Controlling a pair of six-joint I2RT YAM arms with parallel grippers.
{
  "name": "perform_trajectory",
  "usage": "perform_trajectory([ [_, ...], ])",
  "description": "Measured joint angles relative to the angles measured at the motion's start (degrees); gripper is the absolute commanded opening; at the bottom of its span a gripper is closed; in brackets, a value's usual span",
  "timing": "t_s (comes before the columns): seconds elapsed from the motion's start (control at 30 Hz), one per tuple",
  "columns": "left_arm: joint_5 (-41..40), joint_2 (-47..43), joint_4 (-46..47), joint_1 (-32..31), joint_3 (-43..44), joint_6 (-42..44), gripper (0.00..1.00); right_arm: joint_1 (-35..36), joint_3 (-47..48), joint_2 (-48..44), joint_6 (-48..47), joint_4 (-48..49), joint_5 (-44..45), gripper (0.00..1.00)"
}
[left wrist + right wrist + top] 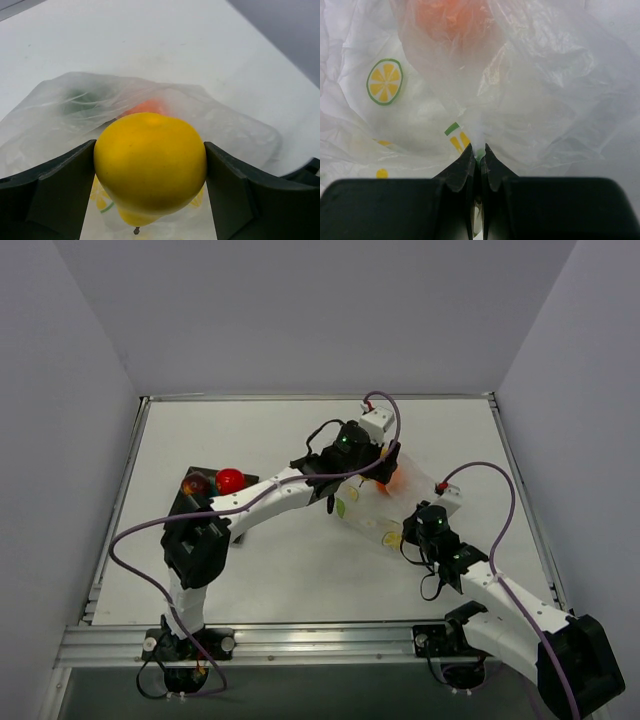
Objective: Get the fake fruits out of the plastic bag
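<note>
From above, the left gripper (pixel 383 468) is hanging over the middle of the table (pixel 250 430), at the 12 o'clock end of the plastic bag (pixel 368 508). An orange fruit (pixel 390 478) is glowing just at the gripper's 5 o'clock side. The right gripper (pixel 405 538) is sitting at the bag's 4 o'clock corner, touching the film. Well apart, toward 9 o'clock, a dark tray (pixel 190 510) is carrying a red ball (pixel 231 480) and a dark red-brown ball (pixel 196 482) side by side.

In the left wrist view, the left gripper (pixel 150 167) is clamping a yellow fruit (pixel 150 157), with its fingers (pixel 55 195) pressing the fruit's 3 and 9 o'clock sides. The plastic bag (pixel 225 125) is lying behind, toward 12 o'clock. The orange fruit (pixel 149 106) and a dark green shape (pixel 80 100) are showing through the film.

In the right wrist view, the right gripper (pixel 479 155) is pinching a fold of the plastic bag (pixel 545 75), with its tips almost meeting. The orange fruit (pixel 450 20) is blurring through the film at 12 o'clock. A lemon-slice print (pixel 384 81) is sitting toward 10 o'clock.
</note>
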Motion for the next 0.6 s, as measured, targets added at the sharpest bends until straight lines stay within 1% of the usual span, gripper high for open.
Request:
perform_trajectory([
  [0.1, 5.27, -2.23, 3.39, 0.02, -1.7, -0.46, 0.55, 0.2, 0.0, 0.0, 0.0, 0.0, 0.04, 0.0],
  [0.2, 10.14, -2.64, 7.17, 0.09, -3.13, -1.97, 0.54, 0.26, 0.0, 0.0, 0.0, 0.0, 0.07, 0.0],
  [0.23, 11.02, -3.19, 8.92, 0.11, -4.7, -2.45, 0.53, 0.26, 0.0, -0.02, 0.0, 0.0, 0.09, 0.0],
  [0.3, 10.14, -5.7, 10.05, 0.15, -9.07, -3.08, 0.52, 0.26, 0.0, -0.04, 0.0, 0.0, 0.13, 0.0],
  [0.37, 6.01, -10.29, 10.1, 0.37, -15.13, -3.89, 0.52, 0.26, 0.0, -0.11, 0.0, 0.0, 0.17, 0.0],
  [0.47, -3.21, -19.98, 9.01, 1.79, -24.33, -6.78, 0.52, 0.28, 0.0, -0.13, -0.02, 0.02, 0.17, 0.0],
  [0.57, -12.55, -31.58, 7.3, 5.68, -33.14, -10.84, 0.52, 0.37, 0.0, -0.22, -0.02, 0.0, 0.17, 0.0],
  [0.6, -17.09, -36.63, 6.34, 7.39, -36.92, -12.96, 0.52, 0.46, 0.0, -0.31, -0.02, 0.02, 0.17, 0.0],
])
